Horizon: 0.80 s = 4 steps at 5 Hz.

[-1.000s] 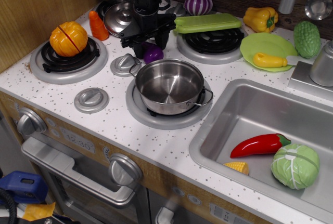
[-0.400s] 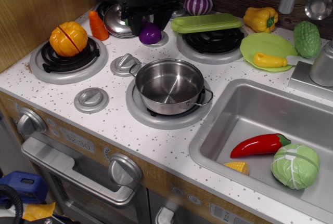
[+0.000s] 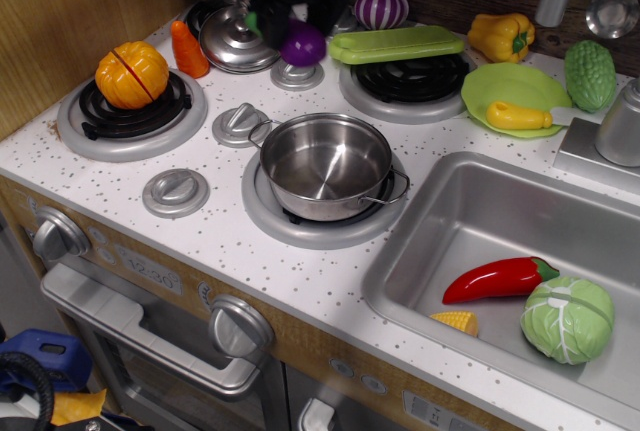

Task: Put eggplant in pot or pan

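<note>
The eggplant (image 3: 302, 45) is small, glossy and dark purple, with a blurred green stem end toward the left. It hangs above the back of the stove, over a grey knob (image 3: 297, 75). My gripper (image 3: 290, 23) is a dark, motion-blurred shape at the top of the view, shut on the eggplant from above. The pot (image 3: 322, 203) is a shiny steel pot with two wire loop handles. It stands empty on the front middle burner, below and in front of the eggplant.
A domed steel lid (image 3: 233, 41), a carrot (image 3: 186, 48) and an orange pumpkin (image 3: 132, 73) are at the left. A striped onion (image 3: 381, 3), green tray (image 3: 398, 43), yellow pepper (image 3: 502, 36) and green plate (image 3: 510, 83) are behind. The sink (image 3: 470, 213) holds a red pepper (image 3: 495, 279) and cabbage (image 3: 567, 318).
The gripper has risen and pulled toward the back with the eggplant, lifting it off the counter beside the pot. The pot has not moved.
</note>
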Each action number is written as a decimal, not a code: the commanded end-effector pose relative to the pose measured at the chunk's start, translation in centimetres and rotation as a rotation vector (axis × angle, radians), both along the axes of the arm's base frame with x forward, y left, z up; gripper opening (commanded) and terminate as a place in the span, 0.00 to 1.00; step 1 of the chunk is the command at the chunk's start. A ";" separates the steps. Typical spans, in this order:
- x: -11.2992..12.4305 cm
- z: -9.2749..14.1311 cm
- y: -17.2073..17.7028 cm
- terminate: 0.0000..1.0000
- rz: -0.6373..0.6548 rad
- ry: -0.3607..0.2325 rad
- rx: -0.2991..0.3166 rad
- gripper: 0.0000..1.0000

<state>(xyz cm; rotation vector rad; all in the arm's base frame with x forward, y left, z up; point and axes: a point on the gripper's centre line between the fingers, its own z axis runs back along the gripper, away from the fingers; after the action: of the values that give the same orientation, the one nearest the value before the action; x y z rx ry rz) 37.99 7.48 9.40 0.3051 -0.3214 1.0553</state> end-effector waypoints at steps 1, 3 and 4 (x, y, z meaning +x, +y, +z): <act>-0.8 2.5 -3.4 0.00 0.061 -0.081 -0.045 0.00; -3.2 1.5 -6.3 0.00 0.122 -0.072 -0.062 1.00; -3.9 0.7 -6.0 0.00 0.125 -0.089 -0.045 1.00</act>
<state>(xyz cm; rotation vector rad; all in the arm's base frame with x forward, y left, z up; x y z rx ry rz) 33.83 1.42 7.81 0.2859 -0.3050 1.1873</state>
